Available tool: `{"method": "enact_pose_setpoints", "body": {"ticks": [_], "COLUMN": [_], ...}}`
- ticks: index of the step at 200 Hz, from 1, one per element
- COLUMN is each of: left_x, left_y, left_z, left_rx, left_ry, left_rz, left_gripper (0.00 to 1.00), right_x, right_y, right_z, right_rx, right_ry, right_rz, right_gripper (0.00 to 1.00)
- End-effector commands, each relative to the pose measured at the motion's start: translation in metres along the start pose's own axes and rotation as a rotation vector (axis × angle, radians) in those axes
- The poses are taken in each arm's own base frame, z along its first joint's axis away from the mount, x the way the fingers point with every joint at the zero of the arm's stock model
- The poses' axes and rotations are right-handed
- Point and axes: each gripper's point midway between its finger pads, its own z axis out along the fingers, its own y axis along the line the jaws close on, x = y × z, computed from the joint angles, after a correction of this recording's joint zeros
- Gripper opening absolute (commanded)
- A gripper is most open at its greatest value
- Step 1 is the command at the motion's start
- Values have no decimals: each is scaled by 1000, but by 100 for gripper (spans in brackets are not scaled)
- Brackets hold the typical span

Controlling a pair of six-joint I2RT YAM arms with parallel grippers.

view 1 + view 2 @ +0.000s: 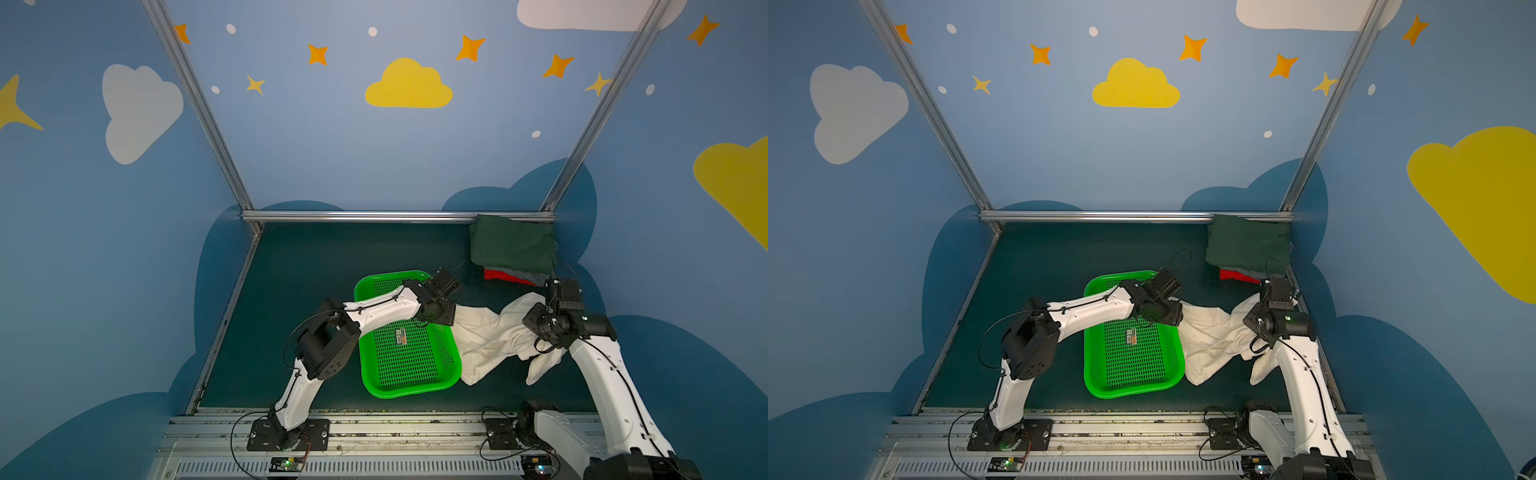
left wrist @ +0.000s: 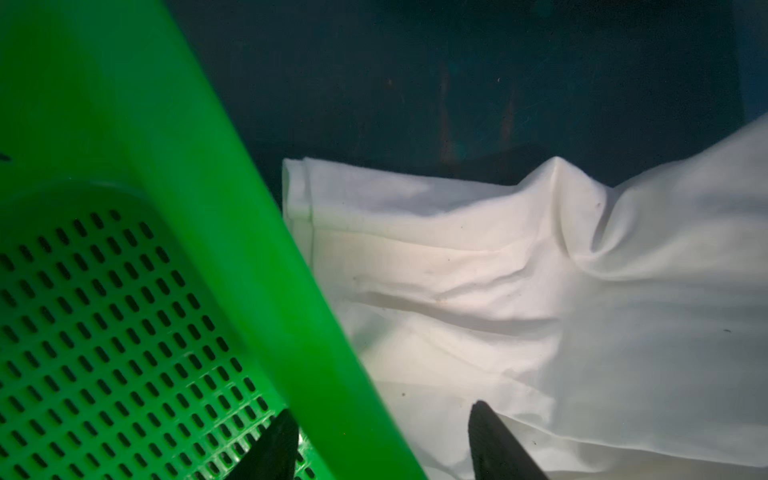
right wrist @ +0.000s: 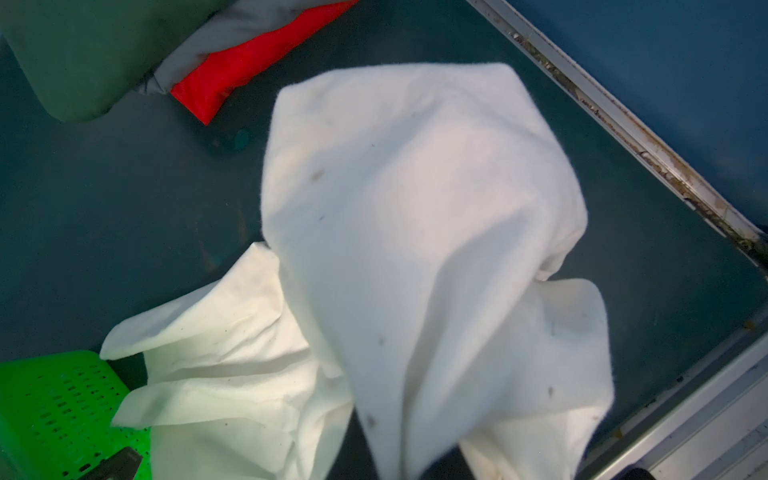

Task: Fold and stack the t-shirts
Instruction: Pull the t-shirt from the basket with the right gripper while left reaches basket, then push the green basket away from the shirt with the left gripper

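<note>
A cream-white t-shirt lies crumpled on the dark mat, right of the basket. My right gripper is shut on a bunch of it, and the cloth rises up in front of the right wrist camera and hides the fingers. My left gripper is low at the basket's right rim with its jaws apart. One finger is over the basket floor, the other over the white t-shirt. A folded stack sits at the back right, dark green t-shirt on top, then grey and red.
A bright green perforated basket stands in the middle of the mat, under the left forearm. Metal rails border the mat at the back and sides. Open mat lies at the back left.
</note>
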Motion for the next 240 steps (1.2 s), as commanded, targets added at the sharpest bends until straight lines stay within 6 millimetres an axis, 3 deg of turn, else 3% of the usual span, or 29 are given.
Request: {"method": "enact_pose_setpoints", "body": {"ticks": [1,40,62,103,125,169,202,240], "left_x": [12,30,37,43,35,12,-2,-31], "left_y": [11,42,72,132,168,221,258,304], "left_z": [0,-6,-15,-32,-46,-62,-61,-61], "left_rx": [-35,-118,-248,-354,-410,-481,-538,-603], "left_ry": [55,74,68,80,62,14,24,0], "left_rz": [-19,-23,10,-34,-80,-125,-127,-116], "left_gripper": [57,46,50,44,42,21,18,17], "right_x": [1,15,18,18,21,25,22,23], "right_y": [8,15,16,11,15,20,22,25], "right_z": [-1,8,12,16,18,25,25,26], "right_rx": [-56,-125,-140,-112,-139,-161,-156,-175], "right_ry": [4,30,21,17,28,41,52,52], "right_rz": [3,16,11,0,-1,12,-2,18], "right_gripper": [0,0,0,0,0,0,0,0]}}
